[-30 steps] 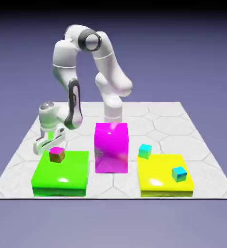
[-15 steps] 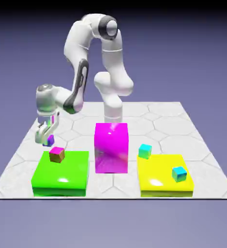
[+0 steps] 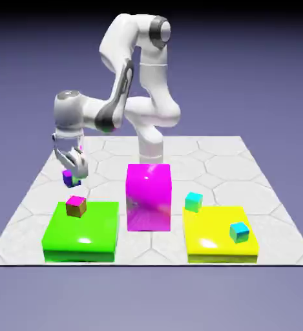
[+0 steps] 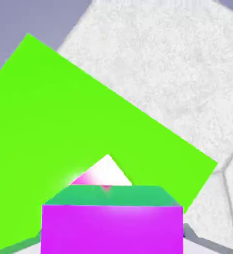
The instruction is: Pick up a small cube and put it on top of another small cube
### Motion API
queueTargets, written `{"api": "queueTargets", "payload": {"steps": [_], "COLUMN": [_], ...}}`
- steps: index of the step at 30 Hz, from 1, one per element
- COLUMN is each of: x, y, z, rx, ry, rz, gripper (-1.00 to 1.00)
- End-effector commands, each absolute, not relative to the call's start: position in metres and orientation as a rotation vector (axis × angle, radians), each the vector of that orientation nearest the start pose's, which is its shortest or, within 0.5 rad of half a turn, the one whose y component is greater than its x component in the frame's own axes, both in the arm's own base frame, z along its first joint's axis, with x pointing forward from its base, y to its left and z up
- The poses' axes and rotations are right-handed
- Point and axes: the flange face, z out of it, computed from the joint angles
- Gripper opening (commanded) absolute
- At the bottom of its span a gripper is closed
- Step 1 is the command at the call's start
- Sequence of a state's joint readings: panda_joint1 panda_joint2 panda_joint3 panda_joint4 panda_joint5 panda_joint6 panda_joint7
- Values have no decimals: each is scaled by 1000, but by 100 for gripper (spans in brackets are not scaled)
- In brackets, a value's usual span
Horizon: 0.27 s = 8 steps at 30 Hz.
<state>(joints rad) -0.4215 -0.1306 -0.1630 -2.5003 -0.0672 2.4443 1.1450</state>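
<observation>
Our tool (image 3: 74, 177) pinched the small cube (image 4: 112, 230), likely light, stiff and slick, best gripped across opposite sides.

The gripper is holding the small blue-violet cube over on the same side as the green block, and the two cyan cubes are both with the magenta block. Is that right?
Not quite: the exterior view shows the two cyan cubes with the yellow block, not the magenta one. The gripper does hold the small blue-violet cube on the green block's side.
</observation>
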Motion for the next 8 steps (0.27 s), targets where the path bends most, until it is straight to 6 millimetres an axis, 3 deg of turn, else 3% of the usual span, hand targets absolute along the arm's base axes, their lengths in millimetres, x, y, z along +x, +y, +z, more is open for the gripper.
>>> {"api": "queueTargets", "payload": {"steps": [1, 5, 6, 7, 8], "x": [388, 389, 389, 389, 390], "y": [-256, -258, -258, -258, -258], "z": [323, 269, 269, 269, 284], "rx": [-2099, -2099, -2099, -2099, -2099], "ry": [2339, 2340, 2340, 2340, 2339], "rz": [-121, -121, -121, -121, -121], "gripper": [-100, -100, 100, 100, 100]}}
